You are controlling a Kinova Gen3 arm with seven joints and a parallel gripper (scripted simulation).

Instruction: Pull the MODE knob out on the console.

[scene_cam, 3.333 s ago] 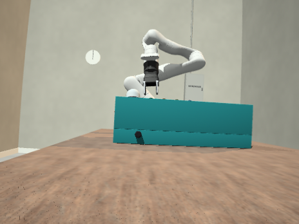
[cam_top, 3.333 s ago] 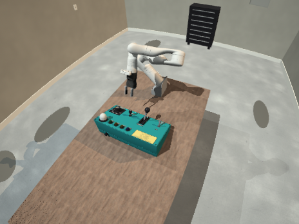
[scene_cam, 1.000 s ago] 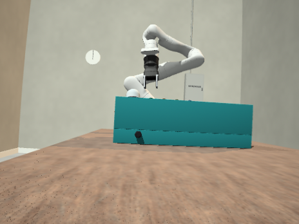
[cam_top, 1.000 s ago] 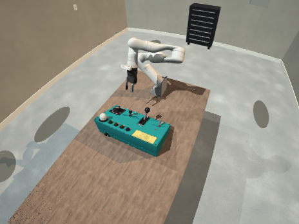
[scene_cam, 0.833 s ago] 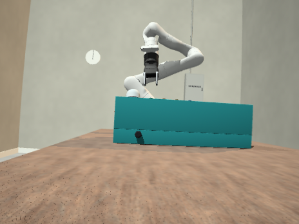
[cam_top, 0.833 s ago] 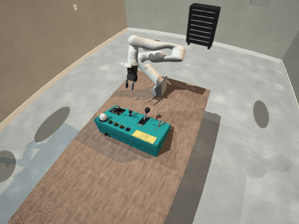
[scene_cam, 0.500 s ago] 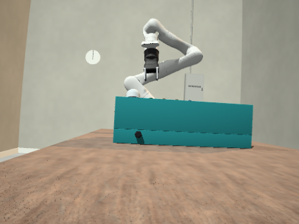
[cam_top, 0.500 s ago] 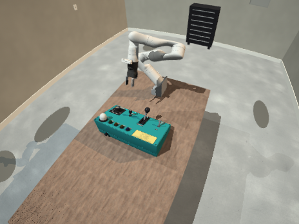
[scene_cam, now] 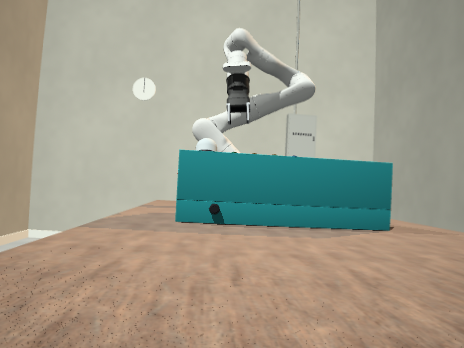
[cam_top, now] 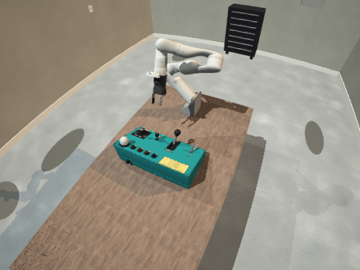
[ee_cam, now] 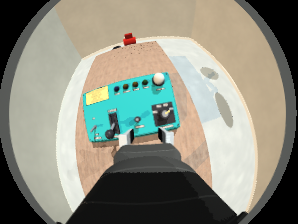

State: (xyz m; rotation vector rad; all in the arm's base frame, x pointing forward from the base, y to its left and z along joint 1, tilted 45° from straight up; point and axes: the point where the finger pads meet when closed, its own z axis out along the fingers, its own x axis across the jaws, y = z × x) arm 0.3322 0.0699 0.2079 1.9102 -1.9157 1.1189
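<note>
The teal console (cam_top: 194, 157) (scene_cam: 300, 185) (ee_cam: 129, 106) stands across the middle of the wooden table (cam_top: 128, 217). A small black knob (cam_top: 129, 164) (scene_cam: 215, 209) sticks out of its front wall near the left end; I cannot read any labels. On top are a white ball knob (cam_top: 124, 140) (ee_cam: 158, 80), a row of round buttons (cam_top: 143, 150), a black-topped lever (cam_top: 177, 133), a grey lever (cam_top: 192, 145) and a yellow label (cam_top: 174, 164). My gripper (cam_top: 156, 102) (scene_cam: 238, 119) (ee_cam: 146, 133) is open and empty. It points down, high above the table behind the console's back edge.
The arm's base (cam_top: 192, 104) stands on the table's far end behind the console. A black cabinet (cam_top: 244, 29) is by the far wall. A small red object (ee_cam: 128, 38) shows at the table's far end in the wrist view.
</note>
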